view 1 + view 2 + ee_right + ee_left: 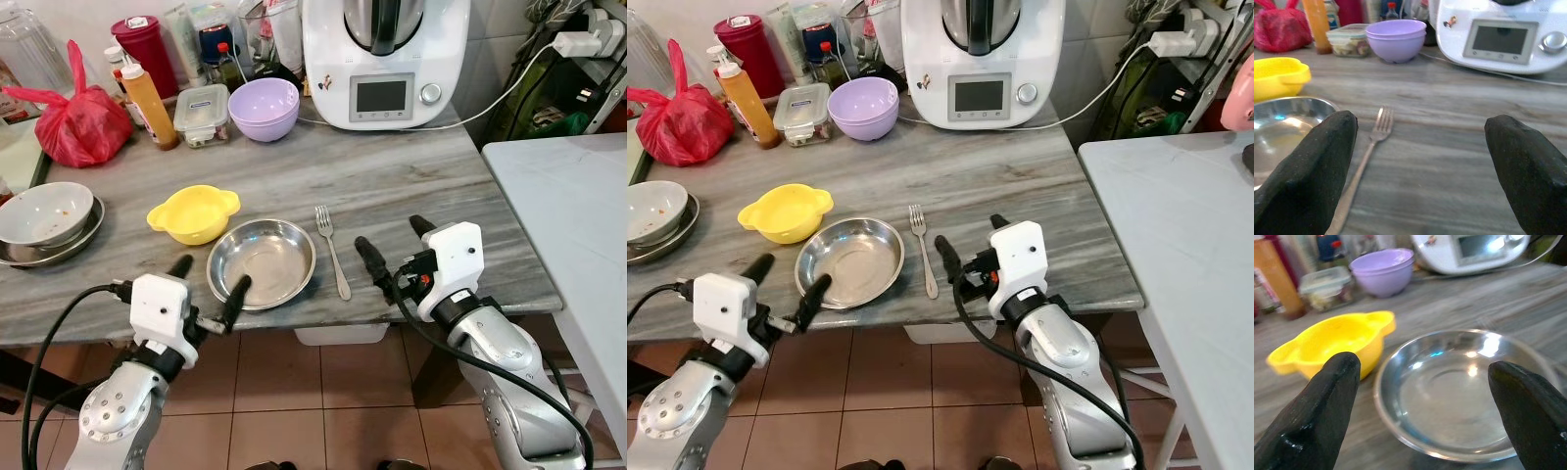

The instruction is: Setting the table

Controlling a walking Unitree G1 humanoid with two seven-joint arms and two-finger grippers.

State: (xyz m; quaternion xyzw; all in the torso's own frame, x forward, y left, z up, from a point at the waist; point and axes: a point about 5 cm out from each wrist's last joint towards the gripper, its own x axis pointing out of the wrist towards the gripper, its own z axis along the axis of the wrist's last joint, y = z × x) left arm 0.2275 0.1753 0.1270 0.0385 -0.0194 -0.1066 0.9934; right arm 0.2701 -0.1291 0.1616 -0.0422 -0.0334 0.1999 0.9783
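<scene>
Centrally, a round stainless-steel plate [262, 261] lies flat near the front edge of a grey, wood-grained stone-look tabletop [392, 176]; all positions below are referred to this plate. A silver fork [332, 251] lies just to its right, apart from the rim, tines pointing toward the back of the table. A yellow plastic bowl with two small handles [193, 212] sits just behind and to the left, close to the rim. Further left, at the table's edge, a used white bowl [44, 212] rests in a metal dish. Well behind stand a stack of lilac bowls [264, 108], a clear lidded food container [202, 115], an orange sauce bottle [150, 105], a red plastic bag [81, 119] and a white kitchen appliance with a display screen [384, 62]. A pale second table [568, 215] stands to the far right. Terracotta floor tiles [323, 411] show below.

The left gripper [210, 286] hovers at the plate's front-left rim, fingers spread, holding nothing. The right gripper [394, 249] hovers right of the fork, fingers likewise spread and empty.
</scene>
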